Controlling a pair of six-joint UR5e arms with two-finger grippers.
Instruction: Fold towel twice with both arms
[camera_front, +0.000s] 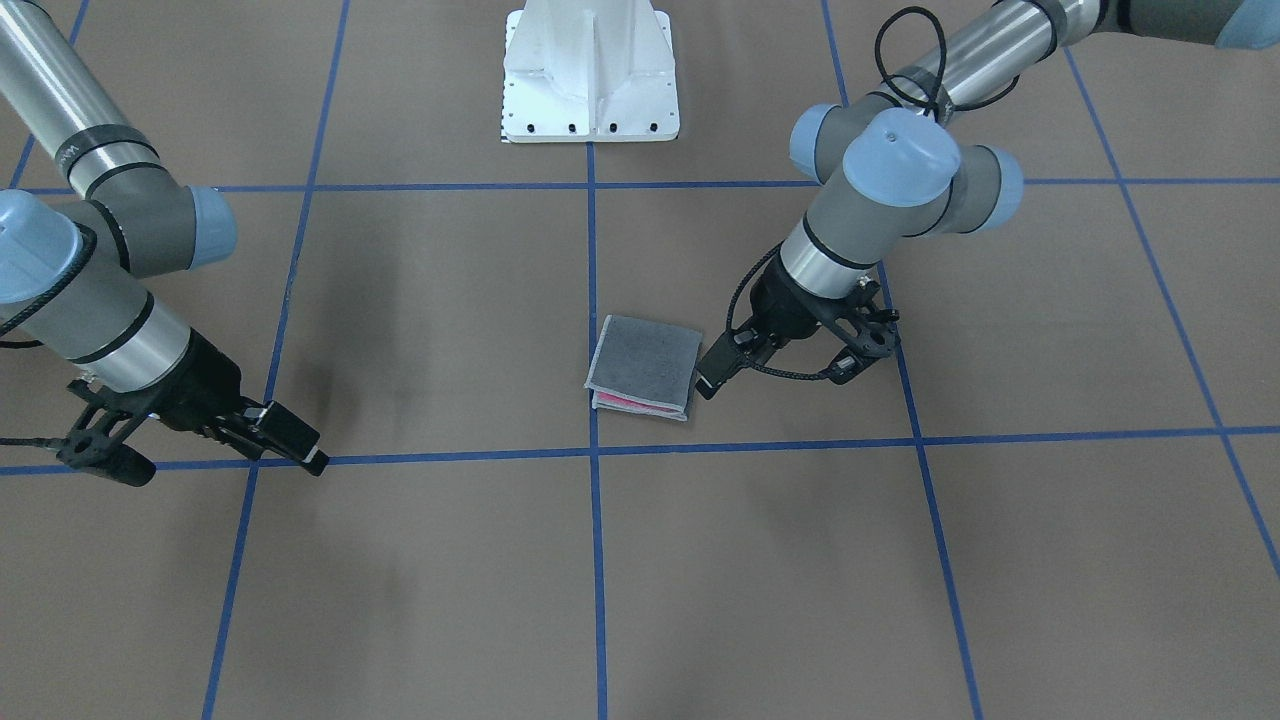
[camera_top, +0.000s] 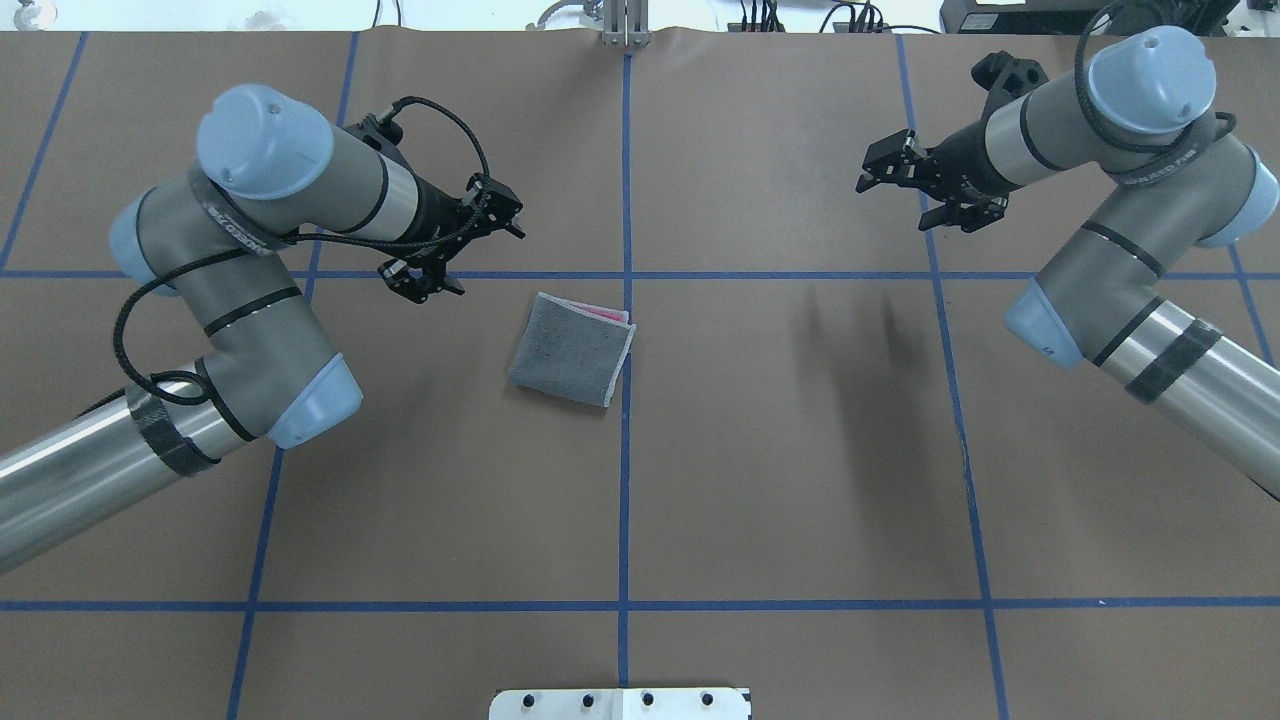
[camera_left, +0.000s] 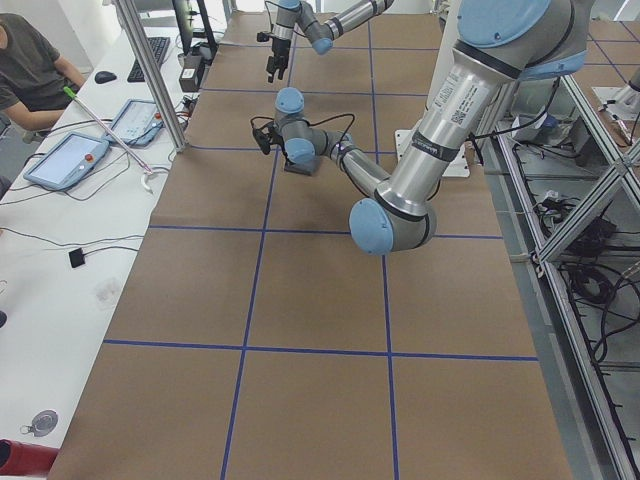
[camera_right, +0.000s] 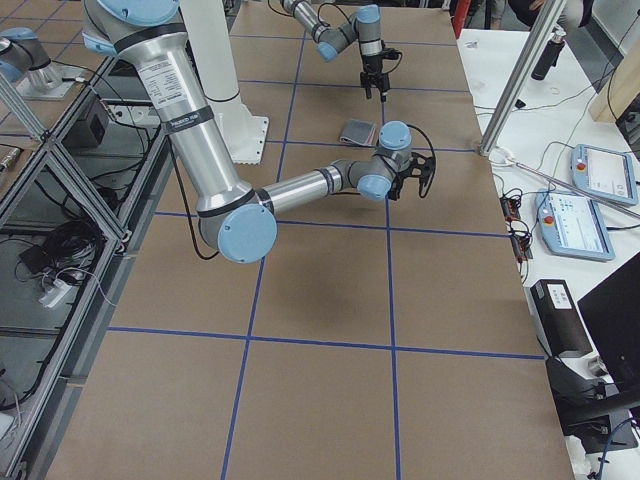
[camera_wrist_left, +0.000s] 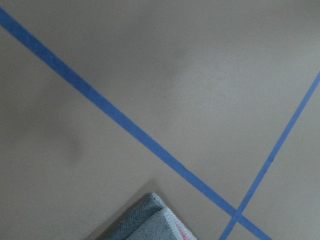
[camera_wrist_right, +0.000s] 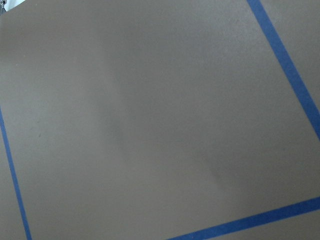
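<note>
The folding looks finished. The towel (camera_top: 572, 350) lies on the counter (camera_top: 800, 500) as a small thick square, dark grey face up. A sliver of pink and the light edging show along its far side, where the layers stack. Its right edge touches the central blue tape line (camera_top: 624, 480), and the rest sits just left of that line. Both folds seem to be in, so I judge that the next move is only to draw the arms clear. If the stack wants squaring, that calls for a light press on top, not a fresh grasp.

Beyond the towel and to its left, the left claw (camera_top: 505, 215) hangs above the counter, holding nothing and apart from the cloth. The left arm (camera_top: 250, 300) reaches in from the near left, bent sharply at the elbow. Farther out and well to the right, the right claw (camera_top: 875, 168) points left and also holds nothing, with the right arm (camera_top: 1130, 270) angled in from the near right. From overhead both claws seem wide open, though they are small and dark there, so I cannot be sure.
</note>
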